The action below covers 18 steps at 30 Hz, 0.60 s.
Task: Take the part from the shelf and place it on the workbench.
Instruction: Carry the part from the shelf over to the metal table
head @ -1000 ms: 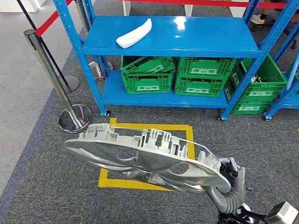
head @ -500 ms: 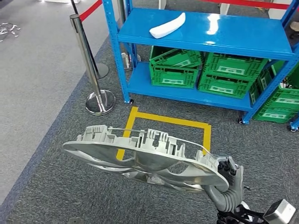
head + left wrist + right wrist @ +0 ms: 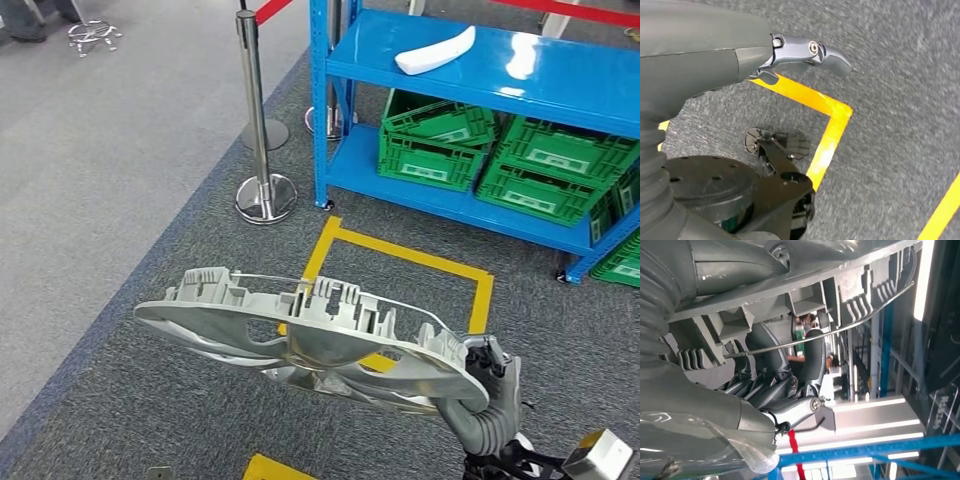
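The left hand (image 3: 806, 52) is hanging over the grey carpet (image 3: 113, 200), fingers out straight, holding nothing. The part (image 3: 302, 335) is riding level across the head view — clear of the blue shelf (image 3: 490, 70) — with the right hand (image 3: 487, 390) clamping its right end. Best keeping it level and turning slowly, I'd judge — that long overhang wants to swing.

long silvery ribbed part (image 3: 302, 335), roughly level, seemingly aloft over carpet
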{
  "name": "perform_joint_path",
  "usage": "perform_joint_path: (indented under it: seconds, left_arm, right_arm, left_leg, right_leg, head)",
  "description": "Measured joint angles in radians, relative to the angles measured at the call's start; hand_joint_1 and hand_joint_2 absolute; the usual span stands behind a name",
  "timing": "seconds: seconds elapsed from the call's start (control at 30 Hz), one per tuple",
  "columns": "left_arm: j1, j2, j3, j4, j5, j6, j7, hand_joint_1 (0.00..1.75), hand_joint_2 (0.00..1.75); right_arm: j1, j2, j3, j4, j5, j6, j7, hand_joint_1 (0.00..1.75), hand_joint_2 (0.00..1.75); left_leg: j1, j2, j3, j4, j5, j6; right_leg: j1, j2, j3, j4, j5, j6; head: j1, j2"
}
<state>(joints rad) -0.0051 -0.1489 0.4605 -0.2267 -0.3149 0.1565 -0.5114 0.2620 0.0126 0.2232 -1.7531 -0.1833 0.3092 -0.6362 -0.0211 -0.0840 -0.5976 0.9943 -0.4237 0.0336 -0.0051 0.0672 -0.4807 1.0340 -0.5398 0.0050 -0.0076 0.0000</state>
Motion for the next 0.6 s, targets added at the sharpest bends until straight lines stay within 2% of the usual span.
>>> perform_joint_path:
  seconds: [0.03,0.1,0.13,0.17,0.23,0.27,0.3,0.33,0.37,0.4,0.43,0.47,0.5,0.53,0.6]
  left_arm:
    - [0.0,0.0,0.001,0.0,-0.001,0.002,0.0,0.0,1.75]
    - [0.001,0.001,0.004,0.0,-0.003,0.004,-0.001,0.0,1.75]
    - [0.003,0.002,0.005,0.0,-0.004,0.005,-0.001,0.0,1.75]
    - [0.005,0.002,0.007,0.0,-0.005,0.006,-0.001,0.0,1.75]
    - [0.006,0.002,0.008,0.0,-0.005,0.007,-0.001,0.0,1.75]
    - [0.005,0.002,0.009,0.0,-0.005,0.008,-0.001,0.0,1.75]
    - [0.005,0.002,0.01,0.0,-0.006,0.008,-0.001,0.0,1.75]
    - [0.006,0.002,0.012,0.0,-0.006,0.008,-0.001,0.0,1.75]
    - [0.007,0.002,0.015,0.0,-0.006,0.008,-0.001,0.0,1.75]
    - [0.008,0.002,0.017,0.0,-0.006,0.008,-0.001,0.0,1.75]
    - [0.008,0.002,0.019,-0.001,-0.006,0.008,-0.001,0.0,1.75]
    - [0.008,0.002,0.02,-0.001,-0.006,0.008,-0.001,0.0,1.75]
    - [0.007,0.002,0.021,-0.001,-0.006,0.008,-0.001,0.0,1.75]
    - [0.007,0.003,0.023,-0.002,-0.006,0.008,-0.001,0.0,1.75]
    - [0.009,0.003,0.025,-0.002,-0.006,0.008,-0.001,0.0,1.75]
  right_arm:
    - [-0.001,0.0,0.0,0.0,0.001,0.0,0.0,1.75,1.75]
    - [-0.002,0.0,0.001,0.0,0.002,0.001,0.0,1.75,1.75]
    - [-0.003,0.0,0.001,0.0,0.003,0.002,0.0,1.75,1.75]
    - [-0.003,0.001,0.002,0.0,0.003,0.002,0.0,1.75,1.75]
    - [-0.003,0.001,0.003,0.0,0.003,0.003,-0.001,1.75,1.75]
    - [-0.003,0.002,0.004,0.0,0.004,0.004,-0.001,1.75,1.75]
    - [-0.002,0.002,0.004,0.001,0.004,0.005,-0.001,1.75,1.75]
    - [-0.003,0.002,0.006,0.001,0.004,0.006,-0.001,1.75,1.75]
    - [-0.003,0.002,0.007,0.002,0.004,0.006,0.0,1.75,1.75]
    - [-0.003,0.002,0.008,0.002,0.004,0.007,0.0,1.75,1.75]
    - [-0.004,0.002,0.008,0.002,0.004,0.007,0.0,1.75,1.75]
    - [-0.005,0.002,0.008,0.002,0.004,0.007,-0.001,1.75,1.75]
    - [-0.006,0.002,0.009,0.002,0.004,0.007,-0.001,1.75,1.75]
    - [-0.008,0.002,0.009,0.002,0.005,0.007,-0.001,1.75,1.75]
    - [-0.012,0.002,0.012,0.002,0.005,0.007,-0.001,1.75,1.75]
  left_leg:
    - [0.0,-0.011,-0.009,0.003,0.008,-0.005]
    - [0.0,-0.029,-0.024,0.008,0.021,-0.015]
    - [-0.002,-0.02,-0.032,0.016,0.016,-0.021]
    - [-0.002,0.0,-0.044,0.039,-0.003,-0.029]
    - [0.003,0.051,-0.084,0.144,-0.078,-0.047]
    - [0.009,0.064,-0.108,0.214,-0.115,-0.054]
    - [0.015,0.07,-0.124,0.272,-0.138,-0.06]
    - [0.02,0.072,-0.126,0.301,-0.141,-0.064]
    - [0.024,0.076,-0.108,0.291,-0.127,-0.067]
    - [0.027,0.083,-0.069,0.241,-0.103,-0.069]
    - [0.028,0.104,-0.016,0.165,-0.081,-0.068]
    - [0.025,0.127,0.032,0.091,-0.069,-0.063]
    - [0.02,0.147,0.065,0.036,-0.062,-0.054]
    - [0.015,0.16,0.08,0.007,-0.062,-0.043]
    - [0.011,0.147,0.075,-0.003,-0.058,-0.023]
  right_leg:
    - [0.0,0.009,0.021,-0.035,-0.01,0.0]
    - [-0.003,-0.01,0.024,-0.052,-0.015,0.002]
    - [-0.005,-0.024,0.021,-0.056,-0.012,-0.002]
    - [-0.008,-0.037,0.017,-0.058,-0.007,-0.007]
    - [-0.008,-0.068,0.006,-0.059,0.002,-0.015]
    - [-0.007,-0.084,-0.001,-0.058,0.004,-0.017]
    - [-0.007,-0.1,-0.008,-0.058,0.006,-0.017]
    - [-0.007,-0.116,-0.014,-0.057,0.007,-0.016]
    - [-0.007,-0.132,-0.017,-0.056,0.008,-0.014]
    - [-0.007,-0.146,-0.019,-0.055,0.009,-0.013]
    - [-0.006,-0.16,-0.016,-0.054,0.01,-0.01]
    - [-0.005,-0.172,-0.016,-0.054,0.011,-0.007]
    - [-0.003,-0.182,-0.012,-0.054,0.013,-0.002]
    - [-0.002,-0.192,-0.007,-0.055,0.015,0.003]
    - [-0.001,-0.208,-0.003,-0.057,0.017,0.015]
  head:
    - [0.001,0.0]
    - [0.004,0.0]
    - [0.003,0.0]
    - [-0.002,0.0]
    - [-0.01,0.0]
    - [-0.013,0.0]
    - [-0.013,0.0]
    - [-0.014,0.0]
    - [-0.014,0.0]
    - [-0.014,0.0]
    - [-0.014,0.0]
    - [-0.014,0.0]
    - [-0.013,0.0]
    - [-0.014,0.0]
    - [-0.015,0.0]
